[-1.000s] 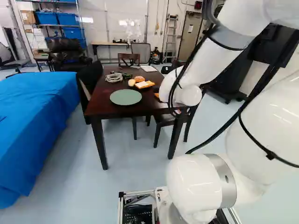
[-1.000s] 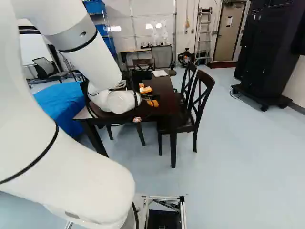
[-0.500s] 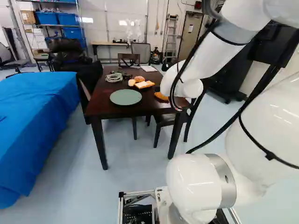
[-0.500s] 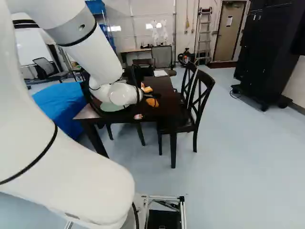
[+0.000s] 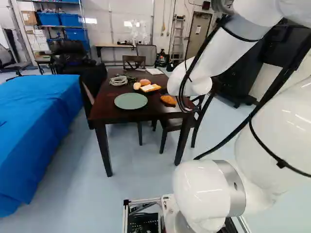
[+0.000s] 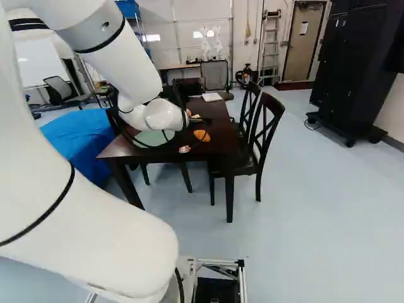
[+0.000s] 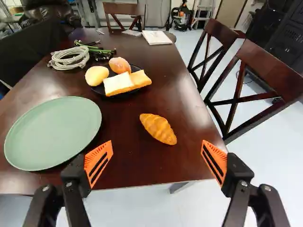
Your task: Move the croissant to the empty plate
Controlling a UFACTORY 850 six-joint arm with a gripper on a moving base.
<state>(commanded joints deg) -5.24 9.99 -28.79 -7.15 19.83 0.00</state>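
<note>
Standing apart, the 2 fingers [image 7: 99, 163] face a glossy table [image 7: 123, 165], perhaps an armchair [image 5: 68, 54] beyond.

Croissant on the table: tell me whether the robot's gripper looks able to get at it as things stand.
Probably yes. The gripper is open, its fingers spread wider than the croissant, which lies ahead of them on the table. Nothing covers it, and the green plate sits off to one side.

We seem to be in a workshop or lab: we see blue bins [image 5: 49, 19] on a metal rack [image 5: 82, 14], a ladder [image 6: 271, 43] by the wall, a black cabinet [image 6: 353, 69] on wheels and a smooth, pale floor [image 6: 315, 208].
</note>
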